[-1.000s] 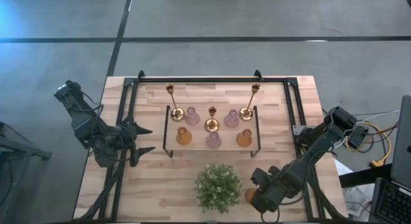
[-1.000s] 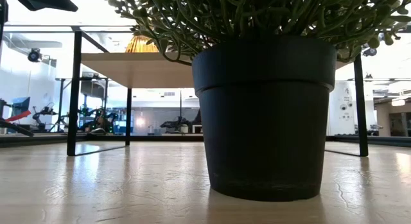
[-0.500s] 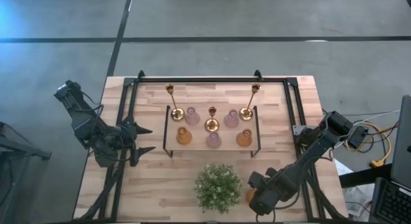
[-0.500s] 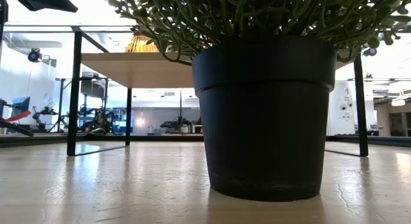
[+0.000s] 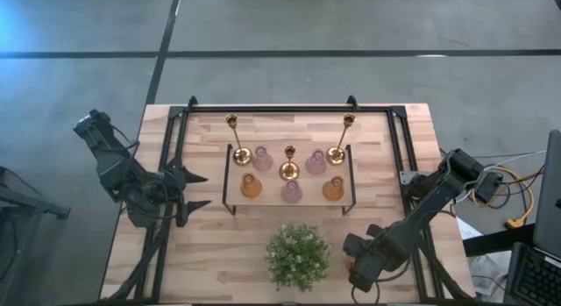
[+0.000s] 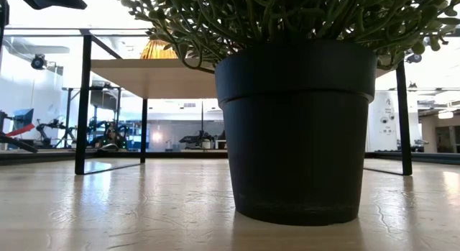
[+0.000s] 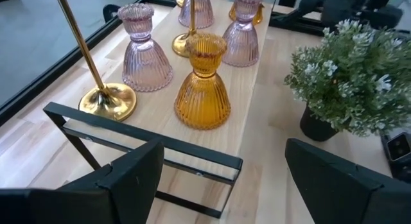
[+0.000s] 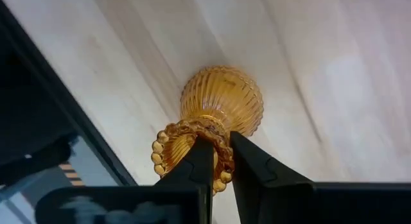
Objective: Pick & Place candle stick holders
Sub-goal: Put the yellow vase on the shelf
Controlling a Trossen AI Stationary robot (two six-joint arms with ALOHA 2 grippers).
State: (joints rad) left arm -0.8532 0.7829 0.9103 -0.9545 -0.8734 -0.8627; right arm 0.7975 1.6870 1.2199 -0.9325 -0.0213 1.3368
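Right end effector grasping an amber holder at the near right of the counter.

Right end effector is clenched on the beaded rim of an amber holder, beside the potted plant. Left end effector hangs released at the counter's left side. Farther back, on the black-framed shelf, stand amber, pink and brass holders.

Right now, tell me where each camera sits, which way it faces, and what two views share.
High: overhead, straight down; both arms, right gripper low beside the plant.
Low: table height, level; plant pot fills it, left gripper partly visible at top left.
Left wrist: behind open left fingers, facing the holders.
Right wrist: its fingers pinch an amber holder's rim.
Shared: left wrist and high both show the amber holder on the shelf.
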